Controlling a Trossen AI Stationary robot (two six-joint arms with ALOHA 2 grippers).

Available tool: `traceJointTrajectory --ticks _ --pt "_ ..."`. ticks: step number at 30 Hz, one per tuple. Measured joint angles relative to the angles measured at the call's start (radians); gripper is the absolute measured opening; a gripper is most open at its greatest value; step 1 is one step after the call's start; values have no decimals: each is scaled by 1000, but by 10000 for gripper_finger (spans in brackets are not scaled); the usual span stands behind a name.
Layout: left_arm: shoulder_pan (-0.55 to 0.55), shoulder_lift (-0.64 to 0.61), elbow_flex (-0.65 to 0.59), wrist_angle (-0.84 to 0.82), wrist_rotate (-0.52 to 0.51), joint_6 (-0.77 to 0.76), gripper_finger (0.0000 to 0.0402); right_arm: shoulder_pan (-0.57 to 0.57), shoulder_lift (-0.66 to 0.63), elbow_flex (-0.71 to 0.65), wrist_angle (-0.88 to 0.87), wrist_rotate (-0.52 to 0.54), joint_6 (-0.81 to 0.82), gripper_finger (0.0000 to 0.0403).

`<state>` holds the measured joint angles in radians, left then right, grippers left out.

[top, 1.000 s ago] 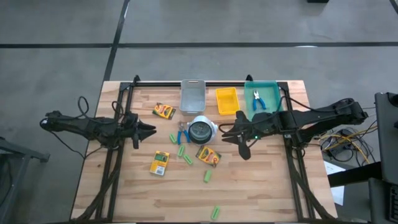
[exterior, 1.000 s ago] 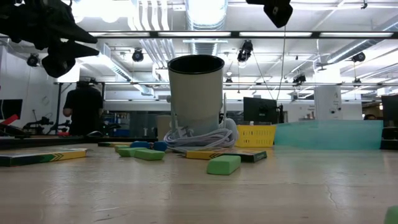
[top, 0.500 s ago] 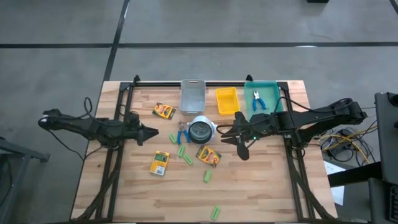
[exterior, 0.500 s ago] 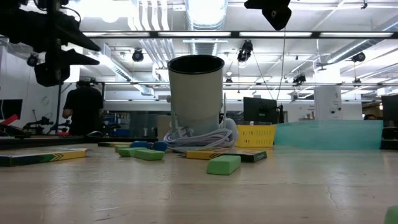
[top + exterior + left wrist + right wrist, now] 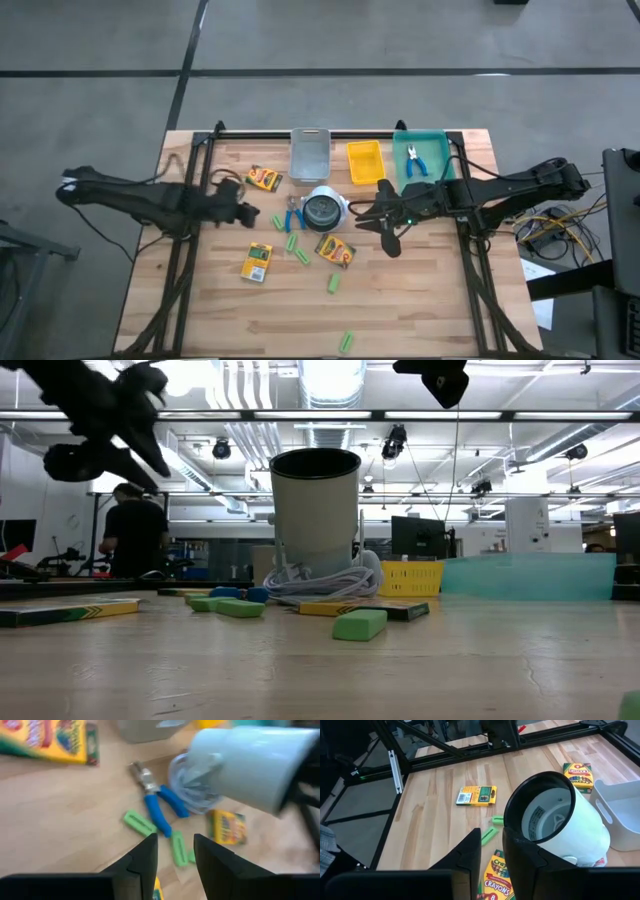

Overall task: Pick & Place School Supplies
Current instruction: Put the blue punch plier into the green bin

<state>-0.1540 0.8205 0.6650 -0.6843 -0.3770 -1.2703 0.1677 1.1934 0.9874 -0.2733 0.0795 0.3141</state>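
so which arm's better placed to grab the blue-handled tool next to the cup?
Left, probably. The left gripper is open, empty and aimed at the blue-handled tool. The right gripper sits beyond the cup.

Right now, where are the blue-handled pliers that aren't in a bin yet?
In the high view, the loose blue-handled pliers lie mid-table, touching the white cup's left side, ahead of the left claw, with green sticks just below.

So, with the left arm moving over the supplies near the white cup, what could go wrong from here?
1. The blue-handled pliers lie against the white cup and its cable, so a grab there may snag the cable or knock the cup.
2. Green sticks lie close beside the pliers; the left pincer, open above them, could catch the wrong piece or push them away.
3. The right pincer hovers beside the same cup, so the arms might collide.
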Motion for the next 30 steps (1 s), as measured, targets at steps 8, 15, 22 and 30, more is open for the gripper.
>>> traceJointTrajectory --ticks 8,15,22,30 --pt "56 181 123 18 83 61 131 0 0 0 0 0 0 84" --pt "110 291 157 37 171 -24 131 0 0 0 0 0 0 73" --pt "133 352 149 122 175 -44 131 0 0 0 1 0 0 69" --pt "149 432 149 148 174 -43 131 0 0 0 0 0 0 80"
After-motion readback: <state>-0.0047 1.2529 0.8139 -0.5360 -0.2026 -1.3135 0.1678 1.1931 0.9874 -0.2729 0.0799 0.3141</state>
